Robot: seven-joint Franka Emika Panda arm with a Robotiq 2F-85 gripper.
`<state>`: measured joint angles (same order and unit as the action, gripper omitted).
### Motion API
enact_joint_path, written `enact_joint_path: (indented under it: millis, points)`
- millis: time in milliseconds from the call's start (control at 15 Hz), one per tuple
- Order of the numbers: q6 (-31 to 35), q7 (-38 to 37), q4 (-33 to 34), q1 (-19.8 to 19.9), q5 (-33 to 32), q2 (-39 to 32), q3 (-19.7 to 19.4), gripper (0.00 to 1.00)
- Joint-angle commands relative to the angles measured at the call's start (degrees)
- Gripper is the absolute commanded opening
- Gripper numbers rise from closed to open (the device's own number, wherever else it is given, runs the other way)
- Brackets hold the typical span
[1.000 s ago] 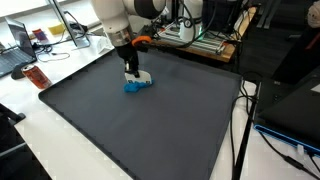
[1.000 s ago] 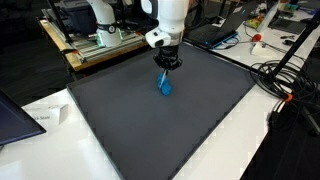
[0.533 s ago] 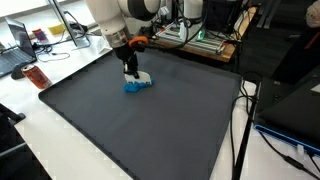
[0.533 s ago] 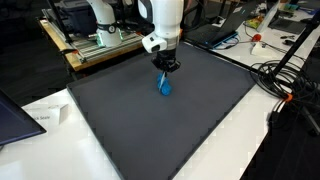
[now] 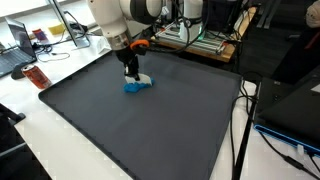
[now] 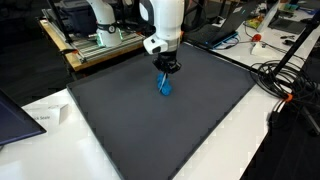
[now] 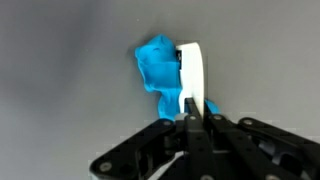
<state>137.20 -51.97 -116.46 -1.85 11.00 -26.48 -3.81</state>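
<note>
Black gripper (image 7: 190, 120) is clamped all the way shut, pinching the white flat scraper pressed into a lump of blue dough (image 7: 155, 68) that's sitting on the dark grey mat (image 5: 150, 130).

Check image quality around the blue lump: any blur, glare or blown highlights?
Wrist view: the blue lump is soft and out of focus, the white piece beside it is blown out, and the tool pinching it is dark with little detail. Both exterior views: small and coarse, evenly lit, the mat is matte with no glare, and the lump is only a small patch of colour.
</note>
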Motion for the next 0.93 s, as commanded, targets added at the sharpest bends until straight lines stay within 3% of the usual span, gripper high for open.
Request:
enact_joint_path:
  millis: [0,867]
  points:
    - [4.54,-3.9,-0.81,-3.32,-3.46,-3.82,-1.91,0.01]
    - [0.75,-10.08,-1.82,-9.46,-25.96,-1.78,-7.18,0.01]
